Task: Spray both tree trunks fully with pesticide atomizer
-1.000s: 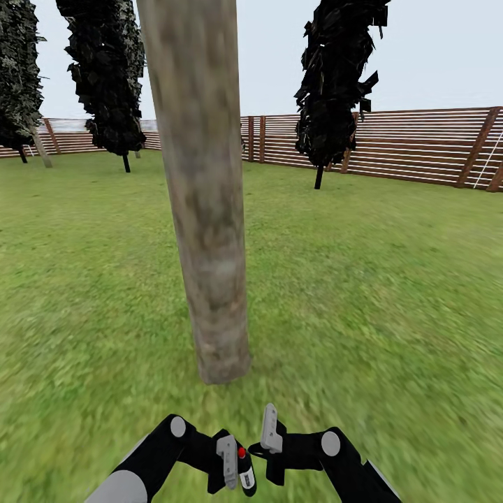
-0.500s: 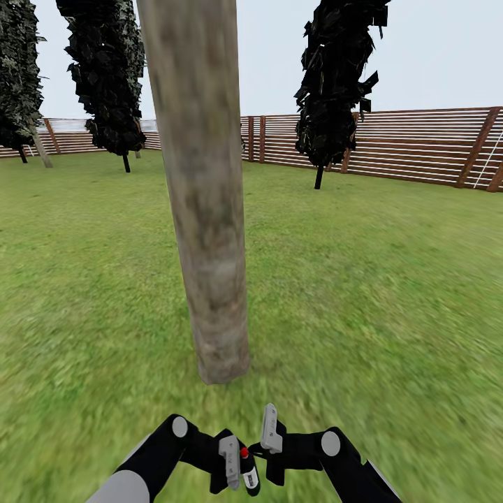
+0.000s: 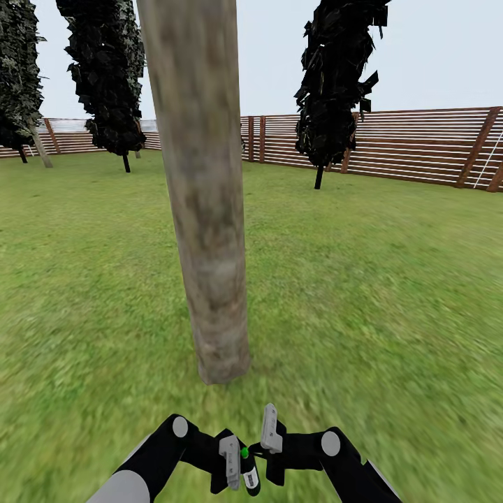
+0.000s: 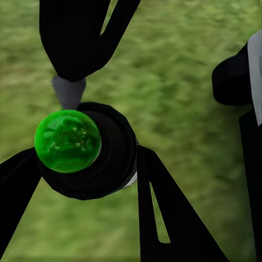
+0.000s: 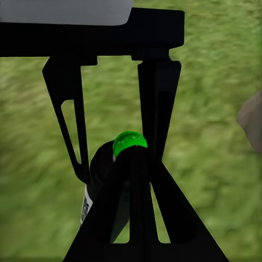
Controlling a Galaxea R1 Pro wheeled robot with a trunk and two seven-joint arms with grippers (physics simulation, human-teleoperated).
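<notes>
Lawn (image 3: 391, 293), trunk (image 3: 206, 209), seemingly gripped atomizer (image 3: 246, 469)

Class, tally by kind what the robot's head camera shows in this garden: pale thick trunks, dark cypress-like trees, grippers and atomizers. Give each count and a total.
Pale thick tree trunk: 1
Dark cypress-like trees: 3
Grippers, left gripper and right gripper: 2
Atomizer: 1
Total: 7

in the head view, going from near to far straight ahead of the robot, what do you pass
Left tool holding the atomizer → pale tree trunk on the grass → black cypress-like tree → wooden fence.
</notes>
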